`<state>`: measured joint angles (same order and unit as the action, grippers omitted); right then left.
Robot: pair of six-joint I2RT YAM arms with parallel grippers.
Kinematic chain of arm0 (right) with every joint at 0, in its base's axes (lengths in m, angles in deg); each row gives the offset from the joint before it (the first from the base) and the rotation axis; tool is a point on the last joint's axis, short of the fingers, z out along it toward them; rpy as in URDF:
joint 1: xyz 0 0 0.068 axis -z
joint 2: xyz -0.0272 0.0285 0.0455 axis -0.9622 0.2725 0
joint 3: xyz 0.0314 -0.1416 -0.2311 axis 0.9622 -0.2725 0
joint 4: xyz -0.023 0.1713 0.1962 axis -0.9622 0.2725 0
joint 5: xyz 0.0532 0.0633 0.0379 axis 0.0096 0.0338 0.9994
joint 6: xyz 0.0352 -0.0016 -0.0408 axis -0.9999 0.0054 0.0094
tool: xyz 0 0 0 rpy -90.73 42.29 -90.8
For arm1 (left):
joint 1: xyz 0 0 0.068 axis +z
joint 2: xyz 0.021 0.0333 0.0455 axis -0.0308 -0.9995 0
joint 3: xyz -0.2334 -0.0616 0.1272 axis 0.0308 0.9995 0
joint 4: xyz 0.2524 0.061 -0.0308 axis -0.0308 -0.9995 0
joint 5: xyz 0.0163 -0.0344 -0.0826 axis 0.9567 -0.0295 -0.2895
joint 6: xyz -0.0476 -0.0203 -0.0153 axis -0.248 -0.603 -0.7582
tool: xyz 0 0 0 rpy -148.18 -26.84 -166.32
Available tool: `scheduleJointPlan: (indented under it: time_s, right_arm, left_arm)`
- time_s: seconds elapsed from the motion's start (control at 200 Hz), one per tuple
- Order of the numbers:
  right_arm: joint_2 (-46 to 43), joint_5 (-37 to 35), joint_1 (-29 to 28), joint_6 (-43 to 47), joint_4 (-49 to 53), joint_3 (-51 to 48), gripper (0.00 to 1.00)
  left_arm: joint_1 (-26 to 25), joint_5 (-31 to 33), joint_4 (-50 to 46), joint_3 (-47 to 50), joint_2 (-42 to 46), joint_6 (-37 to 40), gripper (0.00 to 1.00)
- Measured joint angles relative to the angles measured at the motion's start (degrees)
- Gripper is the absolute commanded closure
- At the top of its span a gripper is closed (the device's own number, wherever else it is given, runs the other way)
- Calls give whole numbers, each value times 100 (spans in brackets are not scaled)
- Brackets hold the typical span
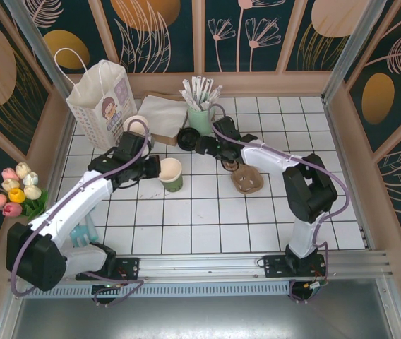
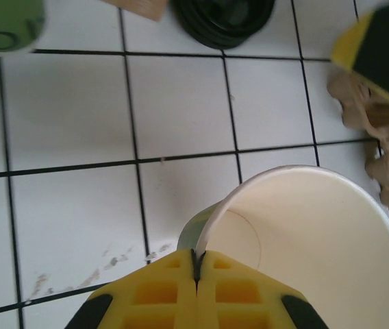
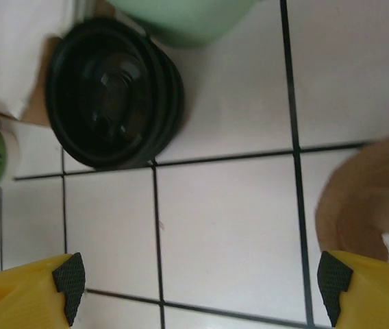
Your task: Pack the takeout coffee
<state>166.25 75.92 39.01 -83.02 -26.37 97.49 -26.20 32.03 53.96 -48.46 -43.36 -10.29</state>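
Cream-rimmed and green-sided, the paper cup is held upright left of centre above the white tiled table, mouth open to the ceiling, its long axis vertical. The left gripper is clenched on the cup's near rim, its yellow plastic fingers pressed together with the thin wall between them. In the left wrist view the cup's smooth pale interior runs off the lower right corner and its base is hidden.

The round black lid, glossy and ribbed at the edge, lies flat in the upper left of the right wrist view. It is apart from the cup and just beside the mint green holder, which is cut off by the top edge. Whether this is one lid or a stack is hard to make out.

The right gripper hangs released, its black pads wide apart over bare tile. A moulded brown pulp carrier sits right of centre, blurred at the right edge of both wrist views. A white paper bag stands at upper left.
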Motion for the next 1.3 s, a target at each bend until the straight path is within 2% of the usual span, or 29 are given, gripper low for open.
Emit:
scheduleJointPlan:
  time_s: [0.165, 0.32, 0.39, 0.596, 0.741, 0.956, 1.046, 1.166, 1.296]
  right_arm:
    - [13, -52, 17, -111, -601, 7, 11]
    - [155, 44, 98, 0, -885, 20, 6]
    - [210, 118, 116, 129, -951, 17, 1]
    - [205, 140, 129, 289, -1318, -195, 1]
    - [205, 162, 166, 280, -1432, -271, 1]
    - [247, 297, 199, 330, -1480, -243, 11]
    - [361, 319, 199, 415, -1480, -103, 18]
    - [498, 334, 199, 503, -1423, -4, 29]
    - [710, 334, 199, 601, -1325, 216, 33]
  left_arm:
    - [-452, 24, 138, 4, -280, 168, 100]
    - [-767, 118, 417, 63, -455, 302, 100]
    - [-850, 164, 505, 146, -498, 374, 100]
    - [-931, 201, 581, 205, -826, 525, 100]
    - [-979, 166, 702, 212, -879, 529, 94]
    - [-992, 42, 831, 212, -896, 564, 80]
    - [-994, -55, 890, 212, -896, 570, 76]
    - [-994, -107, 957, 212, -896, 546, 66]
    - [-994, -103, 964, 212, -894, 542, 63]
